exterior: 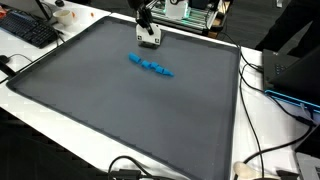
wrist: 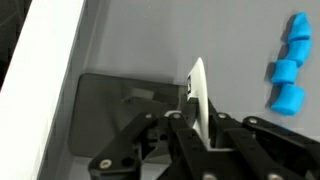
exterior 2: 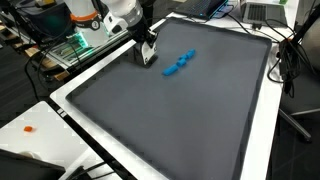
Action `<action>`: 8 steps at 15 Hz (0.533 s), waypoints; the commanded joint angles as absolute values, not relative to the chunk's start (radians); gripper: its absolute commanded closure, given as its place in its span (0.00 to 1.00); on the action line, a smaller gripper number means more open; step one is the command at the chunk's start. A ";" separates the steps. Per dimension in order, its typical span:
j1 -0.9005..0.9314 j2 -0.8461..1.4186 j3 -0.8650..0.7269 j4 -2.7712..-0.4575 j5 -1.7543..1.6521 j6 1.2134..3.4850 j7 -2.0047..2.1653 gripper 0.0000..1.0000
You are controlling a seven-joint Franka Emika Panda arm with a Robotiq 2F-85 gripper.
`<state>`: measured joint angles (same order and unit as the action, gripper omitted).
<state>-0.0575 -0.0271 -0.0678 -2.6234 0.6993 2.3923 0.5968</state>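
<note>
**A:** What fills most of the scene?

**B:** A white table (exterior: 275,115), almost covered by a dark grey mat (exterior: 120,110) with a low raised rim. The frame cuts off the mat's near corners in both exterior views.

**A:** Is anything lying in it?

**B:** A short row of blue pieces (exterior: 151,66) lies toward the far side, the pieces touching end to end. The wrist view shows four of them, at its right edge. They are too small to say what sort of pieces they are.

**A:** And the arm?

**B:** The arm (exterior 2: 115,15) comes in over the far rim, and its upper part is out of frame. The gripper (exterior: 148,38) points down at the mat just inside that rim. It is near the blue pieces but apart from them.

**A:** How are the jaws?

**B:** They are clenched on a thin white piece (wrist: 198,88), which stands on edge between the fingers. Its lower end shows below them. I can't tell whether it touches the mat.

**A:** Anything smaller?

**B:** A keyboard (exterior: 30,30) is cut off at a corner of an exterior view, and cables (exterior: 265,150) trail over the table's edge.
</note>
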 commanded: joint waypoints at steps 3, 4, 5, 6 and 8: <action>-0.072 0.004 -0.077 -2.621 0.792 2.413 0.522 0.98; -0.073 0.008 -0.077 -2.621 0.799 2.415 0.519 0.98; -0.074 0.012 -0.078 -2.620 0.806 2.414 0.516 0.98; -0.076 0.016 -0.079 -2.619 0.807 2.413 0.515 0.98; -0.077 0.022 -0.081 -2.619 0.803 2.413 0.519 0.98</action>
<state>-0.0699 0.0058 -0.0768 -2.6196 0.7726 2.4026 0.5488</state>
